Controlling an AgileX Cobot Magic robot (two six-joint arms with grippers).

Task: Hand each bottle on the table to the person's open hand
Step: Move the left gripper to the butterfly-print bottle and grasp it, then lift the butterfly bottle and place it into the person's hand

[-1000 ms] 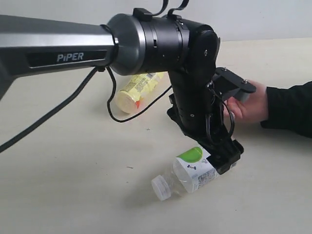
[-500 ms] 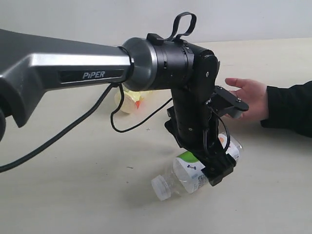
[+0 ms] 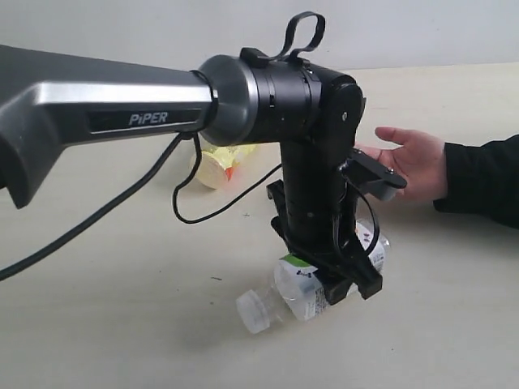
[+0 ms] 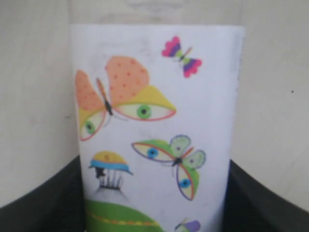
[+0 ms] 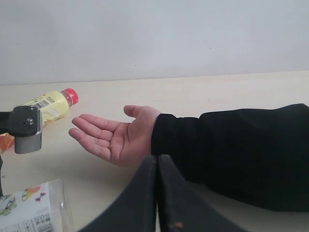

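Note:
A white-capped bottle (image 3: 302, 290) with a white-green butterfly label lies on its side on the cream table (image 3: 122, 267), its cap (image 3: 253, 312) pointing toward the near left. My left gripper (image 3: 336, 279) is down over its body. In the left wrist view the label (image 4: 154, 125) fills the frame, and a black finger (image 4: 34, 208) presses on each side, shut on it. A yellow bottle (image 5: 48, 106) with a red cap lies behind the left arm. The person's open hand (image 3: 409, 158) rests palm up at the right. My right gripper (image 5: 157, 159) is shut and holds nothing.
The left arm's thick black wrist (image 3: 316, 146) and a looping cable (image 3: 195, 211) hide part of the yellow bottle (image 3: 212, 166). The person's black sleeve (image 3: 482, 182) lies along the right edge. No other bottles are in view.
The left gripper came down over the white-capped bottle and moved left. The bottle's cap slid a little to the left with it. The hand and yellow bottle stayed put.

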